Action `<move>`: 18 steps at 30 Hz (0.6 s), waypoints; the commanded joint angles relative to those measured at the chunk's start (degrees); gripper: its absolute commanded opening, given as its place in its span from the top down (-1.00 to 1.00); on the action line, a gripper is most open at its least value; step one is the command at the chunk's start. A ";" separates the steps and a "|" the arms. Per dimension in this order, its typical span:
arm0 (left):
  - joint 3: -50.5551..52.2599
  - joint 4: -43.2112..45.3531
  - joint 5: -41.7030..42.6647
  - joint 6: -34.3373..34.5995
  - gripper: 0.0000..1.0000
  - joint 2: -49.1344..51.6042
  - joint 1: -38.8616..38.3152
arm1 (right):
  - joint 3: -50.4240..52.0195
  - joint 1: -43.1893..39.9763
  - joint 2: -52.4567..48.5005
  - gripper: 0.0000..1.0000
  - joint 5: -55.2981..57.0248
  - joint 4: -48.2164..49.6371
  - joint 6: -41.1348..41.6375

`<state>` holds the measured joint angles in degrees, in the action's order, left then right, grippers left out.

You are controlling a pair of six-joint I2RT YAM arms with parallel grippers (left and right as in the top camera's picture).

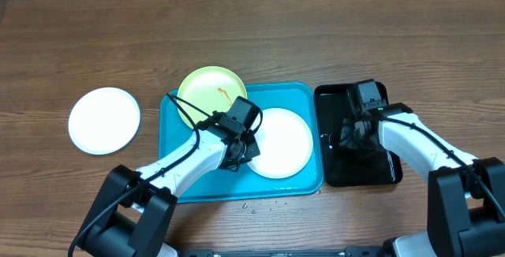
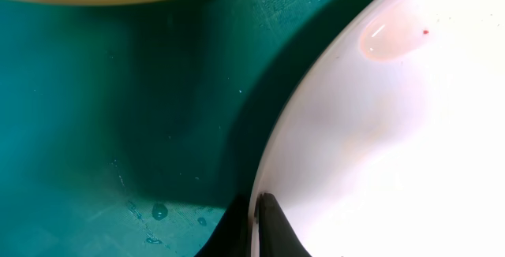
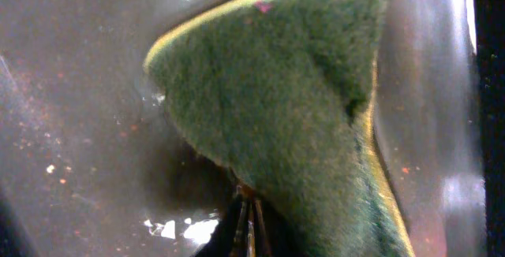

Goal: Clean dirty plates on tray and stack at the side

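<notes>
Plates, three, seen from overhead: a white plate [image 1: 286, 143] lies flat in the right half of the turquoise tray [image 1: 296, 93]. A yellow-green plate [image 1: 207, 90] with an orange smear overlaps the tray's upper-left corner. A second white plate [image 1: 104, 120] rests alone on the bench [image 1: 260, 28], at the left of the frame. The left fingers [image 2: 278, 237] are closed on the left rim of the plate in the tray, one on each side of its edge. A pale pink film [image 2: 387, 40] shows on that plate. Each plate appears thin, stiff and light. Water beads on the tray floor suggest slippery surfaces, so the rim is probably the only purchase while a plate lies flat, and a pinch there may slide. The right fingers [image 3: 241, 229] are closed on a green-and-yellow sponge [image 3: 292, 107], evidently soft, over the black tray [image 1: 333, 170] at right. The wood-grain bench looks roomy enough for stacking beside the lone white plate. Droplets [image 1: 260, 204] dot the bench below the turquoise tray.
</notes>
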<state>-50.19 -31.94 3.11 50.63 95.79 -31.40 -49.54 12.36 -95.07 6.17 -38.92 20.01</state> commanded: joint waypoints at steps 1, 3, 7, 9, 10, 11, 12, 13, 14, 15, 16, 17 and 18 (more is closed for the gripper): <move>1.57 -0.81 -2.05 -1.36 0.90 1.70 -0.11 | 0.11 -0.22 0.07 0.68 -2.32 -0.22 0.02; 1.57 -0.81 -2.05 -1.36 0.77 1.70 -0.11 | -2.95 -0.31 0.74 0.60 -5.51 -2.56 -1.46; 1.57 -1.01 -2.08 -1.40 0.72 1.70 -0.11 | -13.51 -0.42 3.32 0.36 -6.38 -11.96 -2.45; 1.57 -1.09 -2.05 -2.01 0.72 1.70 -0.11 | -17.92 -0.52 4.31 0.24 -4.50 -16.11 -2.43; 1.57 -1.07 -2.05 -2.67 0.89 1.70 -0.11 | -19.76 -0.55 4.66 0.20 -2.99 -18.08 -2.43; 1.55 -1.14 -2.03 -3.37 0.92 1.68 -0.11 | -21.46 -0.57 4.96 0.14 -0.42 -20.55 -2.43; 1.53 -1.27 -2.03 -3.56 0.92 1.57 -0.11 | -21.64 -0.61 4.96 0.12 0.96 -21.51 -2.40; 1.44 -1.51 -2.01 -3.56 0.92 1.44 -0.11 | -21.62 -0.72 4.96 0.12 1.53 -21.97 -2.38; 1.14 -2.25 -2.05 -3.56 0.92 0.98 -0.11 | -21.53 -0.96 4.94 0.12 2.08 -22.82 -2.38; 0.81 -2.80 -2.34 -3.98 0.92 0.55 -0.11 | -21.16 -1.29 4.94 0.12 2.21 -23.19 -2.32; 0.33 -3.48 -2.82 -4.63 0.91 -0.24 -0.11 | -20.90 -1.66 4.96 0.11 2.16 -23.41 -2.12; -0.22 -4.42 -4.17 -4.85 0.92 -1.22 -0.13 | -20.90 -2.12 4.94 0.11 2.19 -23.82 -1.70; -0.76 -5.77 -5.70 -4.81 0.92 -2.29 -0.13 | -20.90 -2.60 4.94 0.10 2.16 -24.02 -1.44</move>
<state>-50.54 -35.18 2.22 48.34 95.02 -31.40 -70.63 11.14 -90.26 6.11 -62.76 17.93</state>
